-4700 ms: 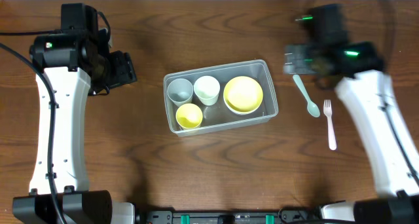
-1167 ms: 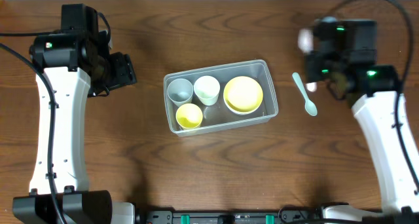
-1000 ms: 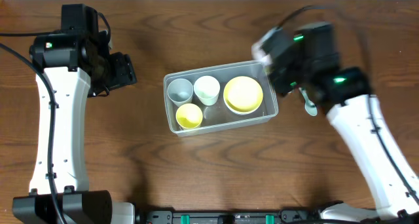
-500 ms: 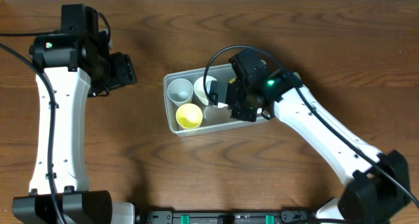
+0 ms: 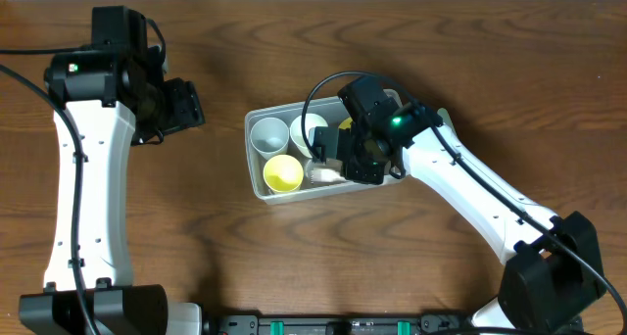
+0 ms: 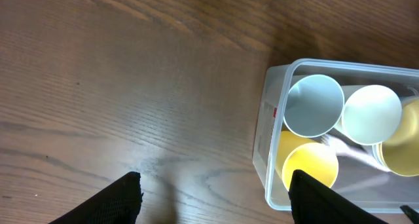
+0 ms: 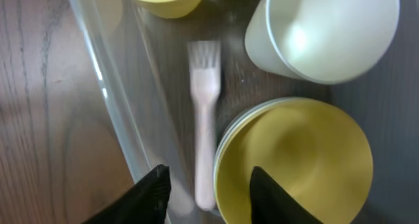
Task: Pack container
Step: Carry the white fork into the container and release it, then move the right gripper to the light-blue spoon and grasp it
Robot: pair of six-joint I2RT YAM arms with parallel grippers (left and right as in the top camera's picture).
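Observation:
The container [image 5: 257,178] is a clear tub at mid-table. It holds a grey cup [image 5: 268,135], a white cup [image 5: 306,129], a yellow cup [image 5: 283,173] and a yellow bowl [image 7: 294,165]. My right gripper [image 5: 345,161] hangs over the tub's middle and hides most of the bowl from above. In the right wrist view its jaws [image 7: 208,191] stand open. A pale fork [image 7: 205,119] lies blurred between them beside the bowl, with no finger touching it. My left gripper [image 5: 181,105] is open over bare wood left of the tub [image 6: 265,139], its fingers empty [image 6: 219,198].
Dark wooden table [image 5: 196,247] all round the tub. The right arm [image 5: 470,193] stretches from the front right corner across the table to the tub. The left arm [image 5: 83,178] runs along the left side.
My right arm swung left from the table's right side to above the tub, carrying the fork. Its jaws have since parted and the fork now lies loose in the tub. The left arm stayed still.

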